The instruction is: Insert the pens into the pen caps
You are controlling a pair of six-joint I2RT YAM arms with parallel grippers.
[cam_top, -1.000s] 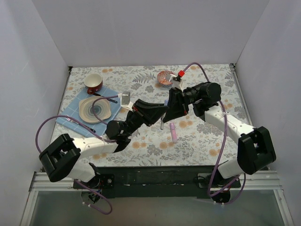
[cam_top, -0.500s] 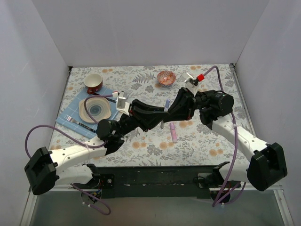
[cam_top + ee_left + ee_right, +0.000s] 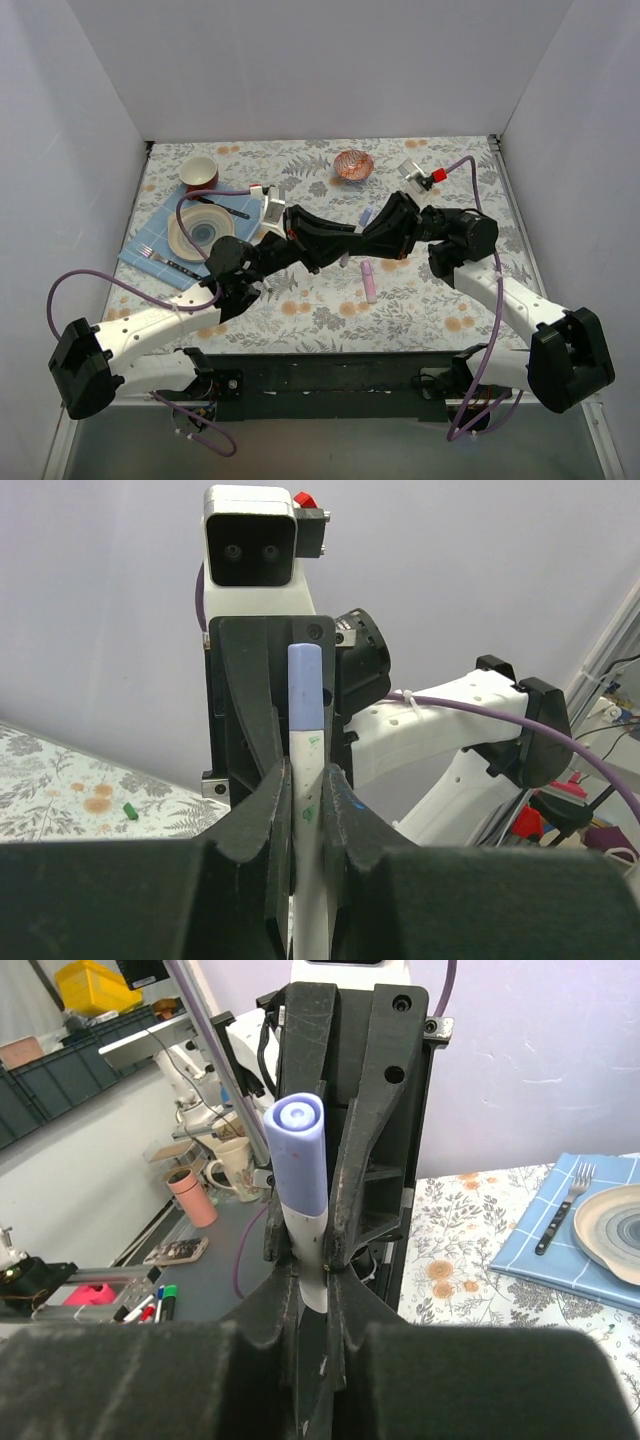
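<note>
Over the last second both arms re-posed, their meeting point staying just beyond the short pale-pink marker on the floral surface. The jaws of the left gripper and right gripper each pinch the slim white-barrelled pen. Its purple-blue plastic cap looks seated, so this pen seems done. Its long axis is steep, cap end pointing up and away from the marker.

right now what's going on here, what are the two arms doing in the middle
The two arms meet in the air above the middle of the table. The left claw and the right claw are each shut on the barrel of the same white pen, which has a purple cap on its end. A pink marker lies on the table near them, not picked up.
</note>
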